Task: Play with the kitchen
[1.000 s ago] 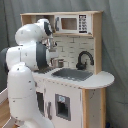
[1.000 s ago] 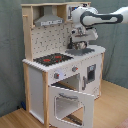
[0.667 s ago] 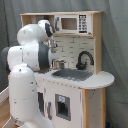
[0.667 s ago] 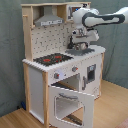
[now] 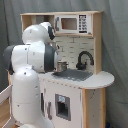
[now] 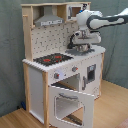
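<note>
The toy kitchen (image 5: 75,95) (image 6: 40,80) of pale wood and white panels shows in both exterior views. Its grey hood (image 6: 49,21) hangs over the red-ringed stovetop (image 6: 52,59). The oven door (image 6: 70,102) is swung out sideways and open. In the first exterior view the black faucet (image 5: 84,59) curves over the sink (image 5: 75,75), with a small metal pot (image 5: 62,66) beside it. My gripper (image 6: 80,46) hangs low over the sink area, in front of the faucet. My own white arm (image 5: 30,60) hides it in the first exterior view.
A toy microwave (image 5: 72,23) sits on the top shelf. The rounded counter end (image 5: 102,79) sticks out past the sink. A grey curtain (image 6: 10,50) backs the scene, and the floor (image 6: 112,110) is wood.
The arm's upper joints have shifted slightly in the first exterior view. The gripper stays over the sink area.
</note>
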`<act>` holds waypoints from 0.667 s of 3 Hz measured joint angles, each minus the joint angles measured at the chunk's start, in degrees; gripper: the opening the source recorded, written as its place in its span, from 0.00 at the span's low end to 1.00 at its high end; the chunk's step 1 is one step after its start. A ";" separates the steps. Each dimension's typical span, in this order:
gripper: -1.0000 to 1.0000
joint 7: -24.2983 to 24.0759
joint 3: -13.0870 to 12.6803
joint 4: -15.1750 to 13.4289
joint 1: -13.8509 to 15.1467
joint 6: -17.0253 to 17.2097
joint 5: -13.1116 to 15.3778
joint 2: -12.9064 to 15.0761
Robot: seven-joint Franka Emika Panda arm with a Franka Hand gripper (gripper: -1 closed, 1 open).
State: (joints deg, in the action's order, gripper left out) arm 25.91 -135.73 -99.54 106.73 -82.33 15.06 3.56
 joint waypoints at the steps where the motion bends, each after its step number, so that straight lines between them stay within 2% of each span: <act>1: 0.00 -1.62 -0.51 -3.59 0.01 -2.55 2.81 3.77; 2: 0.00 -3.19 -0.80 -6.58 0.01 -4.48 6.04 7.92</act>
State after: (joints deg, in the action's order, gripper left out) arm 22.72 -136.53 -106.12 106.74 -86.81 21.10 11.48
